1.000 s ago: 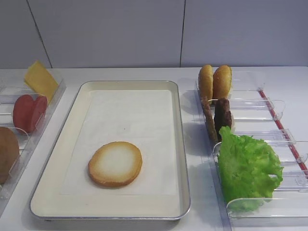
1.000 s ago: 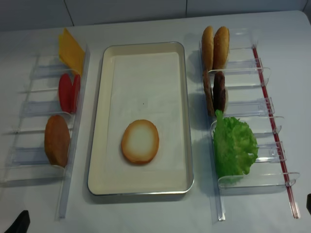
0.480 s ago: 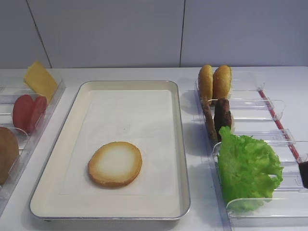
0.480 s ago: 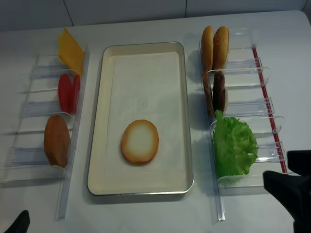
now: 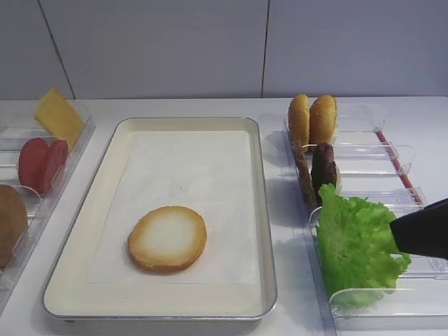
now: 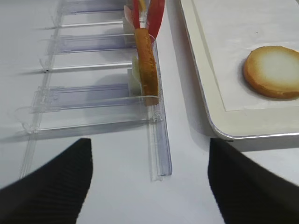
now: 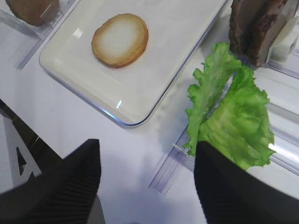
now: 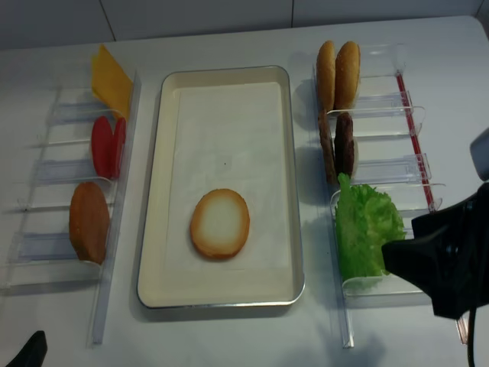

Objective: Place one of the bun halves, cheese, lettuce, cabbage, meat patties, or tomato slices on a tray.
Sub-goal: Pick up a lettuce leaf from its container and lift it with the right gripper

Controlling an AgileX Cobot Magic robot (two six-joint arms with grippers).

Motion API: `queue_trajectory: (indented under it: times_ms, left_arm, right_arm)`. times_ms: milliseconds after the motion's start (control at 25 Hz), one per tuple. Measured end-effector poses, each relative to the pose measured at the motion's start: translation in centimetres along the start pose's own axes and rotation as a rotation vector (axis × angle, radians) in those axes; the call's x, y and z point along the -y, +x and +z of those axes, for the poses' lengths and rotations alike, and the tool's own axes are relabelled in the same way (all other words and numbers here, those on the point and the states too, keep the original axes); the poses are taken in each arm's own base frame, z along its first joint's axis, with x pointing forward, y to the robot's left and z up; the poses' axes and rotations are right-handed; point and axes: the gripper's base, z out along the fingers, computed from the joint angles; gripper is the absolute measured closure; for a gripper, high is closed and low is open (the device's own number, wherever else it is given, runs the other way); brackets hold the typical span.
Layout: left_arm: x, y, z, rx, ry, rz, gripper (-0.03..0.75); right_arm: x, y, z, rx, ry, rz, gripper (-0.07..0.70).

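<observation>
A white table (image 8: 229,336) backs onto a pale grey panelled wall (image 5: 154,49). In the middle lies the cream tray (image 8: 153,229) with its white paper liner (image 8: 221,138), and one bun half (image 8: 220,223) rests on the liner toward the near end, pale cut face up. Clear holders (image 8: 382,107) run along both sides of the tray: on the left the cheese (image 8: 111,79), tomato slices (image 8: 108,145) and a bun (image 8: 89,221) — on the right two upright buns (image 8: 338,74), the patties (image 8: 338,145) and the lettuce (image 8: 368,229). The right gripper (image 7: 145,177) hovers over the near right of the table, fingers spread wide and pinching nothing, the lettuce just beside its right finger (image 7: 233,186) in the wrist view. The left gripper (image 6: 149,186) stands near the table's front left, fingers likewise apart — empty, the holder end between them.
</observation>
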Motion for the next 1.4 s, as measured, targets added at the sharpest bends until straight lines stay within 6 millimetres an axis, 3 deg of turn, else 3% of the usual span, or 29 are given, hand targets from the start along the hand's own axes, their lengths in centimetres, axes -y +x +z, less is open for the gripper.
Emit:
queue_trajectory:
  times_ms: [560,840,1080,1400]
  left_arm:
    - [0.0,0.0,0.0,0.0,0.0,-0.006,0.234]
    - [0.0,0.0,0.0,0.0,0.0,-0.008,0.234]
    - [0.0,0.0,0.0,0.0,0.0,-0.008,0.234]
    - [0.0,0.0,0.0,0.0,0.0,-0.008,0.234]
  right_arm:
    - [2.0,-1.2,2.1,-0.044,-0.043,0.023,0.172]
    - [2.5,-3.3,2.3,-0.054,-0.04,-0.015,0.172]
    - [1.4,-4.6,4.7,-0.211,0.026,-0.096,0.172]
    - [1.8,-5.6,7.8,-0.303,0.148,-0.018,0.172]
